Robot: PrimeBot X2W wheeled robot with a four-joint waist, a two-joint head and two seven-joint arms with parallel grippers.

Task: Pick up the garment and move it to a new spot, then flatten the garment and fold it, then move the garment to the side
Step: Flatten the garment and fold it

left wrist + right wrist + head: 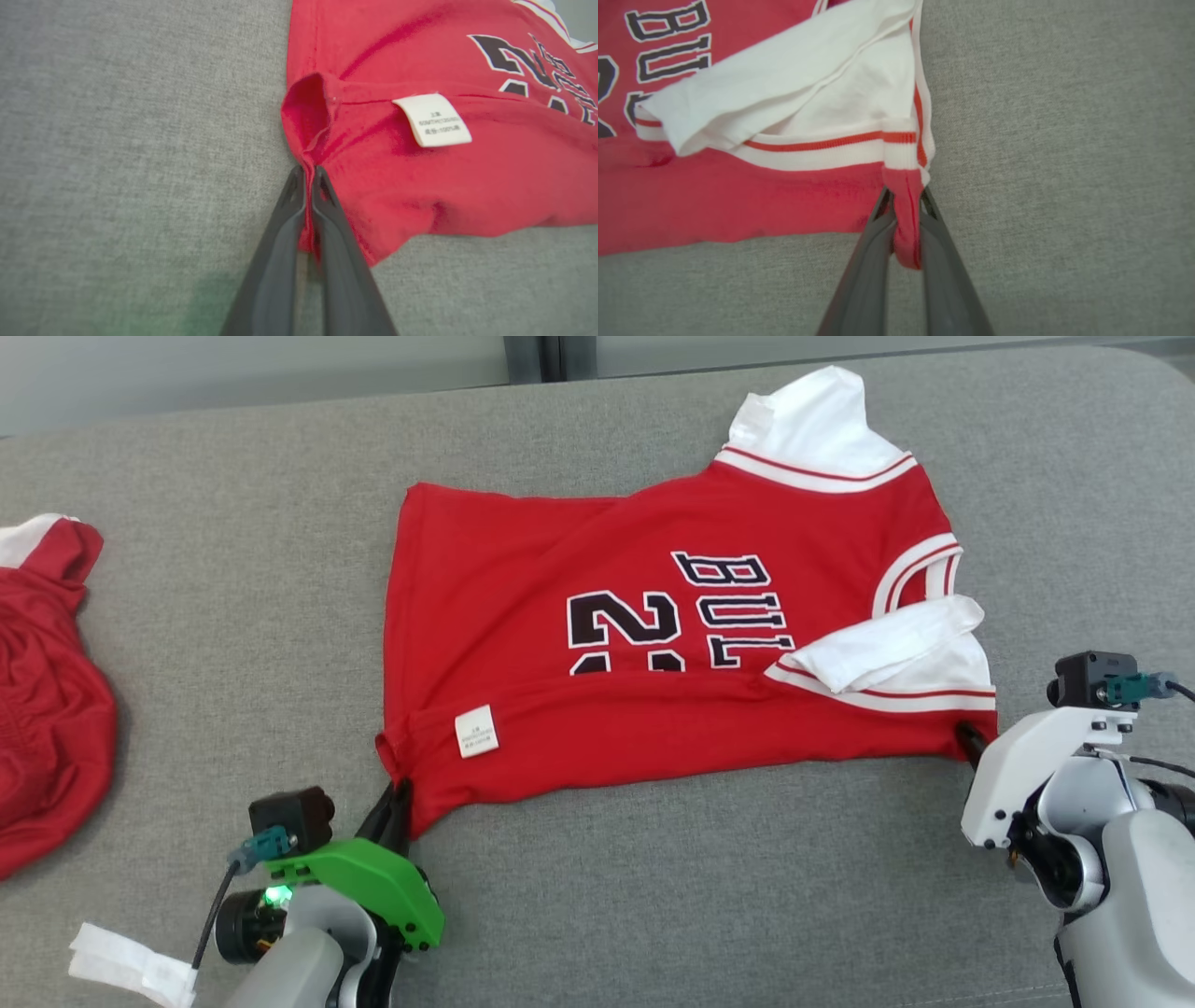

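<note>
Though limp, red jersey point(523, 569) on coarse grey fabric point(653, 896).

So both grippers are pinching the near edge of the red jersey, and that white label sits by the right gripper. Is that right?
Not quite. The label sits by the left gripper, not the right gripper; the left wrist view shows it just beyond that gripper's tips. Both grippers do pinch the near edge of the jersey.

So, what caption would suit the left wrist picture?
Left claw shut on a corner of the red jersey, near its white label.
</note>
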